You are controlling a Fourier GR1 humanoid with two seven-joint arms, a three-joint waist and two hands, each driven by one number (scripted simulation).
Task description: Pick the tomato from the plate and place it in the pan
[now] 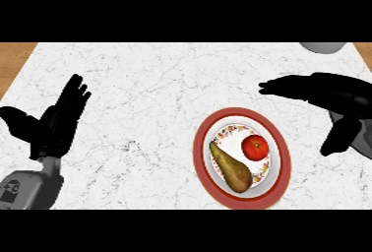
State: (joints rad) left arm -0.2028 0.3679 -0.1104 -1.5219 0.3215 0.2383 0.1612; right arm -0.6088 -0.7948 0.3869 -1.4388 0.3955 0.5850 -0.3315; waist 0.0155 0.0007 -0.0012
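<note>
Tomato [254,147] sits beside a pear [231,167] on the plate [279,167], ungrasped. Right robot hand [330,96] hovers open, empty; it must descend left. Left robot hand [62,118] rests open.

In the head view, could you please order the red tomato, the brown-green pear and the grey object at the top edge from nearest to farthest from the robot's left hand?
From the left hand, open at the view's left:
1. Brown-green pear, on the left part of the red-rimmed plate.
2. Red tomato, on the plate's right part.
3. Grey object, at the top right edge.
</note>
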